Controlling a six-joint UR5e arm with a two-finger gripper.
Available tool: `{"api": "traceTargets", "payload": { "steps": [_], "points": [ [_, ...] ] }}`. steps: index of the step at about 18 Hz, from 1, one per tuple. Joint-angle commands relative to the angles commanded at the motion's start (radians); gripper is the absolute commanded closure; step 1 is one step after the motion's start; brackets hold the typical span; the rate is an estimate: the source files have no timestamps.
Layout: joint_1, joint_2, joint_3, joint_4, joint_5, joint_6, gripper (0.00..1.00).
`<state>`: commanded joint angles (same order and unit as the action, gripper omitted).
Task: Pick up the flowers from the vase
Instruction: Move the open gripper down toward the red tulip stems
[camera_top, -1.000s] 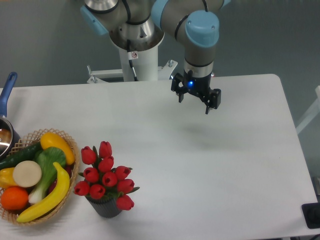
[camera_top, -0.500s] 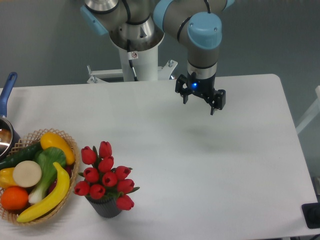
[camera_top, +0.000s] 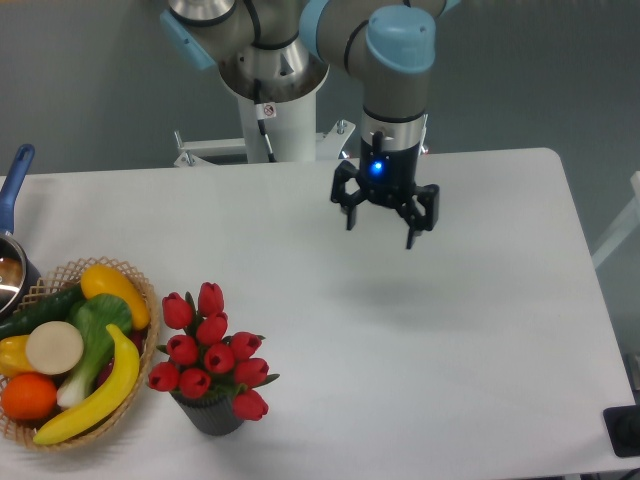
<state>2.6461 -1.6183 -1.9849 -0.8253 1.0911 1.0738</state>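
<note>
From the fixed camera, the gripper had swung slightly left and lower than a moment earlier, jaws spread and empty, beginning its approach. The flowers sat untouched in the vase, well apart, front-left.

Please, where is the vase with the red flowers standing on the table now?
In the camera view the vase stands near the front edge of the table, on the left of the picture, just right of the woven basket. The hand hangs far from it.
</note>
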Motion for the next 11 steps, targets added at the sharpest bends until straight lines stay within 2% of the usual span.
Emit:
{"api": "traceTargets", "payload": {
  "steps": [3,7,11],
  "points": [
    [-0.014,-0.034,0.030,0.024,-0.087,0.002,0.00],
    [-0.034,-0.165,0.112,0.035,-0.466,0.000,0.00],
    [-0.049,-0.248,0.150,0.037,-0.641,0.005,0.00]
  ]
}}
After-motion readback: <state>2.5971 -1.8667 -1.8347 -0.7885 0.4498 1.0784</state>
